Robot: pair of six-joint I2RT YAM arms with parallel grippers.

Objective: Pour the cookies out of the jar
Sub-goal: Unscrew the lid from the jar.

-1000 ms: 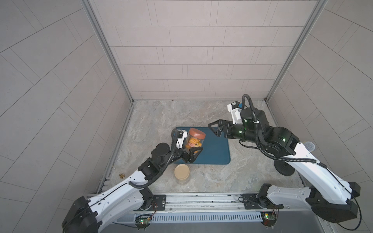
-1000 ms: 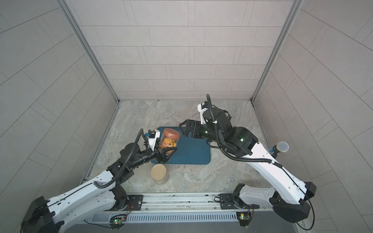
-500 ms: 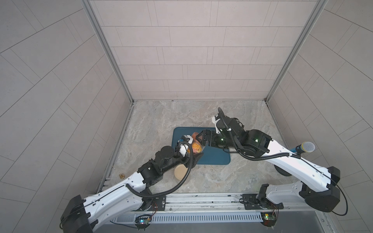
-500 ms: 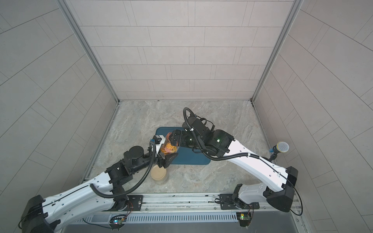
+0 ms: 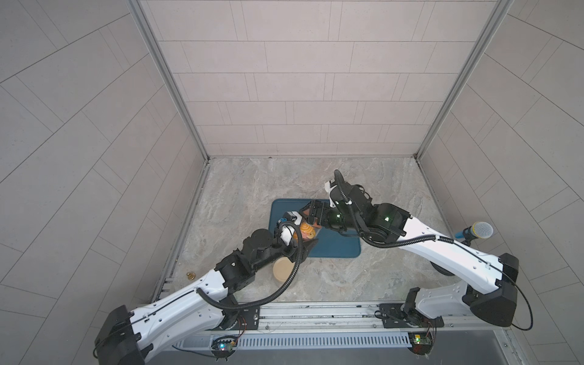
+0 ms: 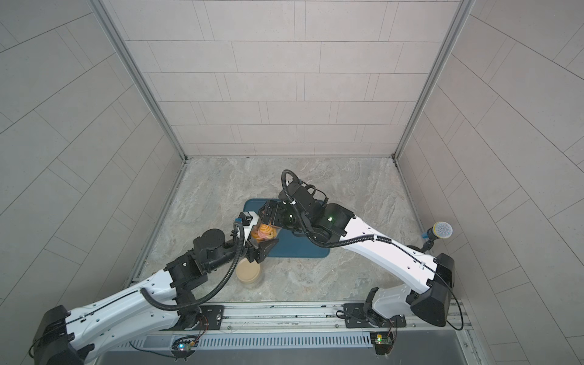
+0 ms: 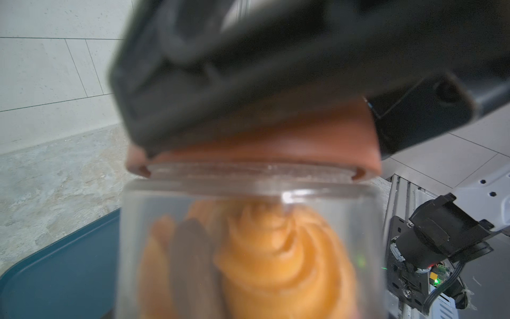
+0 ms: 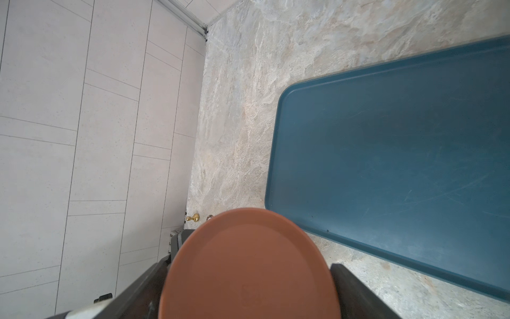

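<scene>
Just swung right gripper (image 8: 249,269) in to straddle the reddish-brown lid (image 7: 248,143), pinch unclear; clamping jar (image 7: 248,234) in left gripper (image 6: 261,235); uncapping likely next, cookies (image 7: 278,256) still inside.

Lighting: bright, flat, diffuse from overhead; walls evenly lit, no hot spots. Shadows on the counter (image 5: 347,278) are soft, only close under the arms. Both top views sharp, with the wall seams straight out to the edges. Left wrist view is the bad one: right end effector (image 7: 270,116) right at the lens, a dark blur; lid (image 7: 276,146), jar (image 7: 248,187) and cookies (image 7: 281,259) all out of focus, small glare on the glass shoulder. Right wrist view: tray (image 8: 400,165) crisp, lid soft, fingers (image 8: 353,301) dark and blurred.
</scene>
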